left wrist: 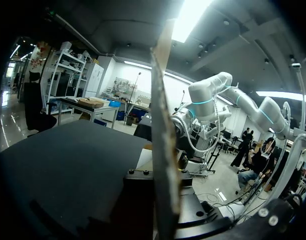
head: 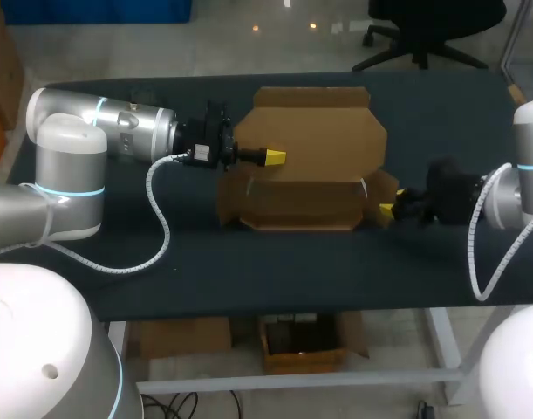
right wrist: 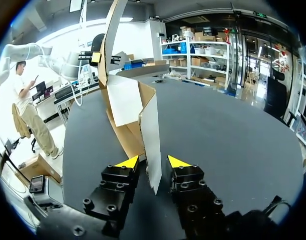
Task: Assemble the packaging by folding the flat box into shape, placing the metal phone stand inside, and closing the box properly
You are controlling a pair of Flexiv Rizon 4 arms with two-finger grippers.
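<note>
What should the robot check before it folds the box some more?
1. Cardboard box partly folded, walls standing: ok.
2. Side flap sits between the right gripper tips: ok.
3. Right gripper pinching that flap: not ok, it is open, with a gap on both sides.
4. Left gripper at the box's other side: ok.
5. Left gripper's hold on the box: cannot tell.
6. Metal phone stand ready nearby: not ok, none in view.

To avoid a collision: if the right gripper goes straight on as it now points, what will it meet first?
The box's side flap, edge-on between the open jaws of the right gripper; the box wall probably follows.
</note>
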